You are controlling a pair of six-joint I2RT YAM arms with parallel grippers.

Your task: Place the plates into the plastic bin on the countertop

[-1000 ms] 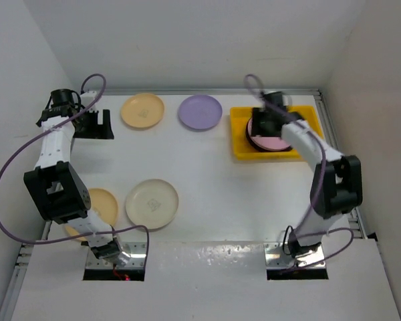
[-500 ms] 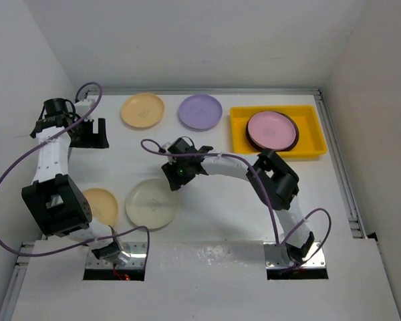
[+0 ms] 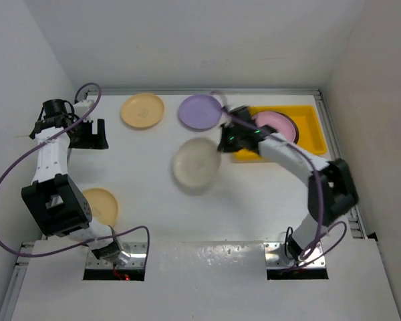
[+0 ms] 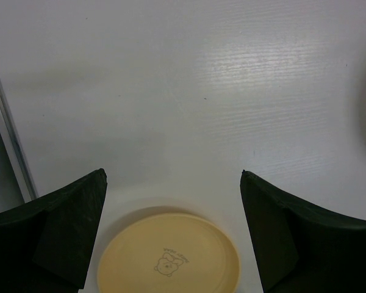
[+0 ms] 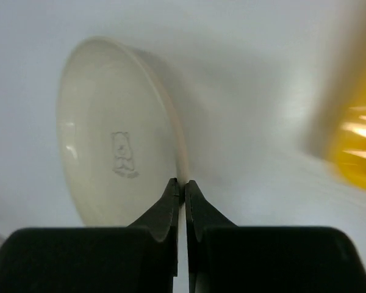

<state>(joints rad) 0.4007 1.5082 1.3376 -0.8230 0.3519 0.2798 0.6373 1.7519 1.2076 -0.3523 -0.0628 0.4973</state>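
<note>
My right gripper [image 3: 222,142] is pinched shut on the rim of the cream plate [image 3: 196,162]. The two fingers [image 5: 171,204] nearly meet, with only the thin edge of the plate between them. The cream plate hangs out to the left of the gripper, tilted, with its small bear mark facing my wrist camera. It is over the middle of the tabletop [image 3: 254,200] and looks blurred from above, so I cannot tell whether its far edge touches the surface.

The bin [image 3: 309,115] sits at the far right of the tabletop, and my right gripper is just off its near left corner. Inside lies a pink plate [image 3: 275,126] on a dark-rimmed plate [image 3: 296,127], of which only the rim shows.

A lilac plate [image 3: 200,111] lies along the far edge just left of the bin, and the far orange plate [image 3: 142,110] is beside it, further left. The near orange plate [image 3: 101,204] lies at the near left, beside my left arm.

My left gripper [image 3: 90,134] is at the far left, spread wide with nothing in it. Its wrist view shows an orange plate on the tabletop below the gap between the fingers, and I cannot tell which of the two it is
</note>
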